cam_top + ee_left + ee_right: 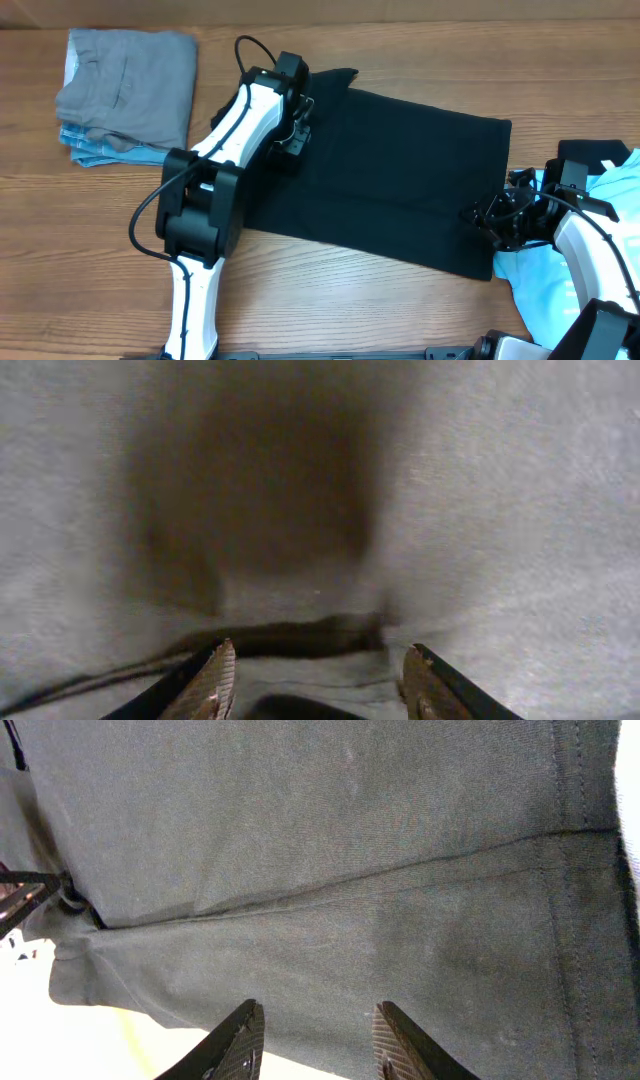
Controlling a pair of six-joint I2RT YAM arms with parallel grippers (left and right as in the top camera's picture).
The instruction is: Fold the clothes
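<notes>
Where the left fingers (215, 680) are sitting: spread wide, gripping nothing, hovering over dark cloth.
Left gripper (318, 668): hanging at the shirt's 10 o'clock corner.
Right fingers (245, 1035): standing narrowly apart, pinching nothing, above a hem seam.
Right gripper (315, 1028): waiting at the 3 o'clock edge.
Black shirt (400, 190): lying flat mid-table; probably soft, light and limp, so pinching corners or hems is looking best.
Blue tee (535, 290): lying crumpled at 4 o'clock.

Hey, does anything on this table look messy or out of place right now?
Two things. The folded black shirt lies slanted across the wooden table, and the light blue tee is crumpled at the right edge, partly under the right arm. The gray and blue folded stack looks neat.
</notes>
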